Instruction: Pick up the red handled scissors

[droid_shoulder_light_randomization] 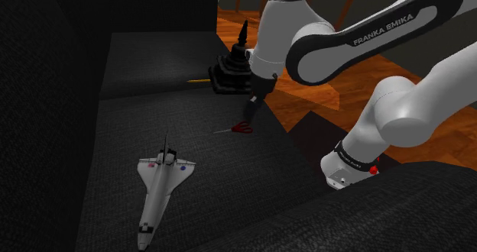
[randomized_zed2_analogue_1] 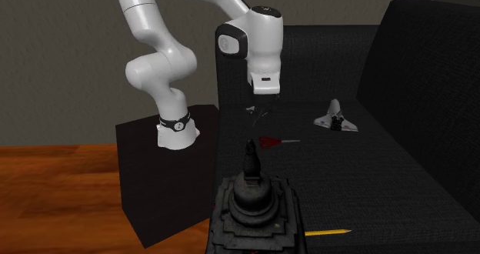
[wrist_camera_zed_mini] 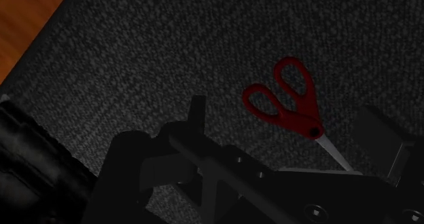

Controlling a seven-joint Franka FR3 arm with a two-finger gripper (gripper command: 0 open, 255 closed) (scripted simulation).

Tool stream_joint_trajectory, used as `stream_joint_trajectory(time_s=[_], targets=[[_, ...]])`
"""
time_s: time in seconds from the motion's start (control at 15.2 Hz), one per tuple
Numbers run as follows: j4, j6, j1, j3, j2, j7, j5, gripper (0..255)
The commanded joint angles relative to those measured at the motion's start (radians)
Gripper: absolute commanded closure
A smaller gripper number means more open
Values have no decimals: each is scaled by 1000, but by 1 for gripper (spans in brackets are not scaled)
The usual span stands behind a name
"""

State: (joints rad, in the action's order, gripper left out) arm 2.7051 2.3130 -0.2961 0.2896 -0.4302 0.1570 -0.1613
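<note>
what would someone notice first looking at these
Probably the big white arm, reaching from the shoulder view's lower right over a dark couch. Next come the red handled scissors, a bright thing on the dark seat fabric, lying flat close under the open end effector. A white toy shuttle also stands out, lying on the seat nearer the shoulder camera.

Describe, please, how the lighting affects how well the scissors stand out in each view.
Shoulder view: dim, the scissors a small red patch on the dark sofa seat. Second exterior view: more evenly lit, the scissors clear against the fabric. Wrist view: dark overall, yet the scissors are vividly red.
</note>
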Motion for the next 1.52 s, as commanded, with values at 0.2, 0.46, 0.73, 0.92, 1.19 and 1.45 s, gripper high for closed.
stream_joint_trajectory(time_s=[0.2,0.46,0.73,0.92,1.19,1.45], targets=[[2,87,-8,25,82,8,-3,0],[23,157,-4,34,132,14,3,0],[24,172,-2,36,146,16,6,255],[25,173,-2,37,146,17,6,255],[26,174,-3,37,146,17,5,255],[11,114,-7,28,101,10,-1,255]])
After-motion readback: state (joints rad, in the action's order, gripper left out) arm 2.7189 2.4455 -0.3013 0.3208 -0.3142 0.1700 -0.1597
